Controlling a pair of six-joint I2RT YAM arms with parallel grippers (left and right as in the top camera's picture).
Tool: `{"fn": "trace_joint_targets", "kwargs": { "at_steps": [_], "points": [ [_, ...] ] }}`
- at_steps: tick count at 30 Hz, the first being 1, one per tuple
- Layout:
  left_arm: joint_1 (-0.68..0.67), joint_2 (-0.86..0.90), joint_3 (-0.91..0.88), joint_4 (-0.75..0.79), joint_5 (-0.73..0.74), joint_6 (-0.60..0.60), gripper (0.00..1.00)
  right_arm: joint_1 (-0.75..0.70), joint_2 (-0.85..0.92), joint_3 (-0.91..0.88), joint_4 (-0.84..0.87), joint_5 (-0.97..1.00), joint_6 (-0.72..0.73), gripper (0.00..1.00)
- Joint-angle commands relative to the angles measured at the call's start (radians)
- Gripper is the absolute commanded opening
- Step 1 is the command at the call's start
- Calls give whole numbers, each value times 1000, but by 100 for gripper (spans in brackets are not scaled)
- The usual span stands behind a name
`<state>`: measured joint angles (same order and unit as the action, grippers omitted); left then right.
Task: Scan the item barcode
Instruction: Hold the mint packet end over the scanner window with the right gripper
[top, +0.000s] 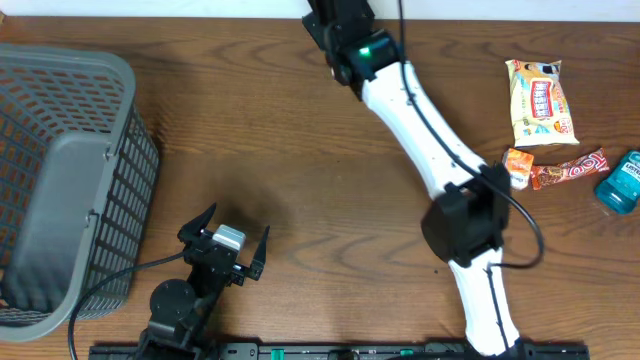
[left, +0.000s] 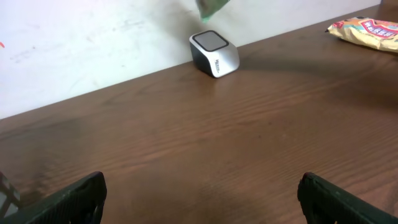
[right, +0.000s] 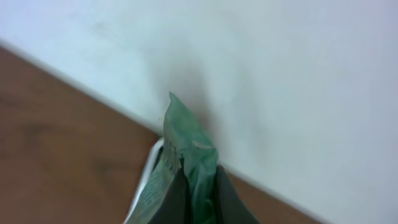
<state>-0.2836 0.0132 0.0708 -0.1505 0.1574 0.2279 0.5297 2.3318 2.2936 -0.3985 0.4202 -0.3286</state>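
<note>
The right gripper's (right: 198, 188) jaws are pinched tight on a thin green foil packet (right: 186, 140), held above the small silver-and-black cube scanner (left: 214, 53) by the white wall (right: 286, 68). I judge this the presenting step; next, the barcode must face its window. The left gripper's (top: 234, 228) jaws gape wide, empty, over the dark wooden counter (left: 186, 137).

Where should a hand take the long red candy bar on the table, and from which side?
Probably grip the red candy bar across its narrow middle, from above, a finger on each long edge. It lies flat, long and thin, and its ends are crowded: a small orange packet at one, a teal bottle at the other.
</note>
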Motion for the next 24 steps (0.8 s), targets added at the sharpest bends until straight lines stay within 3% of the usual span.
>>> {"fn": "trace_joint_targets", "kwargs": {
  "at_steps": [1,10,15,24],
  "points": [
    [-4,-2,-17,-24,6,-13,98,7,55,7,119,166,-126,2],
    [-4,-2,-17,-24,6,-13,98,7,208,8,396,202,-414,2],
    [-4,-2,-17,-24,6,-13,98,7,258,7,407,199,-484,2],
    [-4,-2,-17,-24,6,-13,98,13,289,7,340,158,-480,2]
  ]
}}
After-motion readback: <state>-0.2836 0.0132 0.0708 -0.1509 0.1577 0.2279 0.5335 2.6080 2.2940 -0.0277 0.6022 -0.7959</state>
